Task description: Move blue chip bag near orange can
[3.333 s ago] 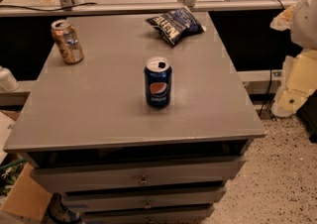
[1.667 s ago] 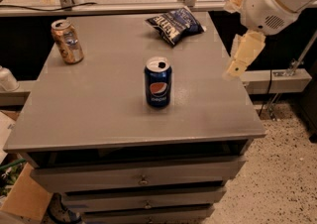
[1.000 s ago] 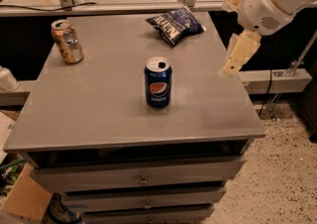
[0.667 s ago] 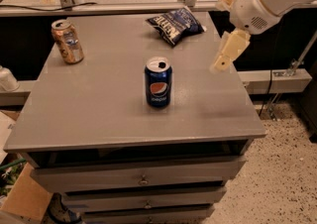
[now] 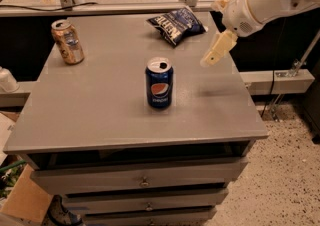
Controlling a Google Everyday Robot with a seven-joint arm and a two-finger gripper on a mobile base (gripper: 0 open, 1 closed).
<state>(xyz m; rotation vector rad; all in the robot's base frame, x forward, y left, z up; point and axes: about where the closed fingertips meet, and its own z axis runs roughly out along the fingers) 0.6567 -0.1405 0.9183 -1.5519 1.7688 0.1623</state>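
Approach is the step we judge to be in hand, since the blue chip bag (image 5: 176, 24) lies ungrasped, flat on the grey surface (image 5: 100, 115). We take the Pepsi can (image 5: 159, 82), standing upright near the middle, as our landmark. The bag sits behind that can and a little to its right, close to the far edge. The orange can (image 5: 67, 41) stands upright behind the Pepsi can and well off to its left, near the left edge, so bag and orange can are well apart. The gripper (image 5: 215, 32) hangs in the air to the right of the Pepsi can and somewhat beyond it, above the surface and touching nothing. Its jaws look spread apart to us, with nothing held between them. None of the carrying has been done. As we read it, the next move calls for the gripper to travel further behind the Pepsi can until it is over the bag, then descend and close on the crinkled foil. After that, the bag would need to be carried leftward behind the Pepsi can. It should pass clear of that can so as not to tip it, and be set down just beside the orange can.
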